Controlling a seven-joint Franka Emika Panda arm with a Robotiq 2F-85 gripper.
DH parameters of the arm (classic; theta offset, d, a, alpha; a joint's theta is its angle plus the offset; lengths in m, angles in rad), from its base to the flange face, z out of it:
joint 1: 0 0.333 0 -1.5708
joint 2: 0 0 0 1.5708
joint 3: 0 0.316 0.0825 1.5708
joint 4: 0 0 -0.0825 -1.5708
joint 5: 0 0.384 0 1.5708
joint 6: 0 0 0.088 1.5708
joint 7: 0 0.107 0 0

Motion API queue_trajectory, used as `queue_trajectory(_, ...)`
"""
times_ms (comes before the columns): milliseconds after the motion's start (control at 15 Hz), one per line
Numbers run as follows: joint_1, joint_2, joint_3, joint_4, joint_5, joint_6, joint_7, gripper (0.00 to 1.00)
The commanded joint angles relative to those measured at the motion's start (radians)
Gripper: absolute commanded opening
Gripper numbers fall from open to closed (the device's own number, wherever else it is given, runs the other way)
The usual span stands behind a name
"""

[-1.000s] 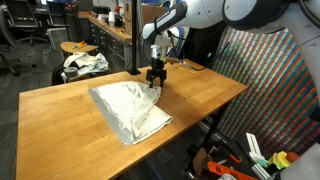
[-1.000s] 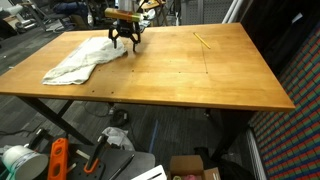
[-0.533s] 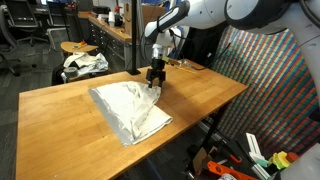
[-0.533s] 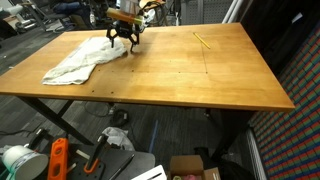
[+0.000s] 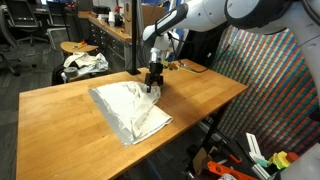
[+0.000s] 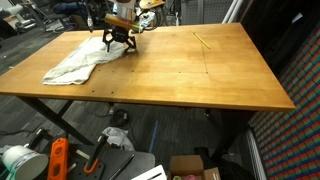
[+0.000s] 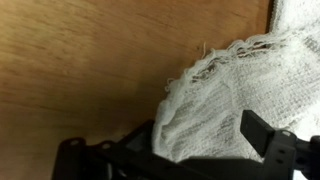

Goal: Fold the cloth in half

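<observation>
Tool (image 7: 170, 150) open, astride the cloth (image 7: 235, 95) at its corner; seemingly bunched there, so closing may catch only frayed edge and slip when lifted.

Most of the table (image 6: 200, 75) lies bare. The whole stretch on the side of the end effector (image 6: 117, 40) away from the cloth (image 6: 80, 60) is open wood, broken only by a thin yellow stick (image 6: 202, 40) lying flat near the far edge. In an exterior view a dark upright post (image 5: 134, 40) stands near the end effector, narrowing the room there. The cloth's corner covers the wood between the wide-apart jaws.
</observation>
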Motion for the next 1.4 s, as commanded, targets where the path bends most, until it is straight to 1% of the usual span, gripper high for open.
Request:
queue_trajectory(0, -0.008, -0.024, 0.012, -0.044, 0.032, 0.033, -0.030, 0.64)
queue_trajectory(133, -0.007, -0.026, 0.011, -0.043, 0.031, 0.035, -0.028, 0.47)
queue_trajectory(333, -0.003, -0.030, 0.007, -0.040, 0.027, 0.041, -0.020, 0.24)
queue_trajectory(467, 0.002, -0.039, 0.004, -0.041, 0.024, 0.043, -0.014, 0.12)
queue_trajectory(667, 0.012, -0.064, -0.001, -0.053, 0.019, 0.054, 0.008, 0.05)
queue_trajectory(733, 0.017, -0.078, -0.003, -0.066, 0.017, 0.069, 0.019, 0.09)
queue_trajectory(867, 0.028, -0.111, -0.006, -0.098, 0.013, 0.101, 0.040, 0.12)
queue_trajectory(1067, 0.050, -0.171, -0.013, -0.155, 0.005, 0.158, 0.084, 0.12)
queue_trajectory(1333, 0.091, -0.287, -0.019, -0.262, -0.012, 0.222, 0.143, 0.11)
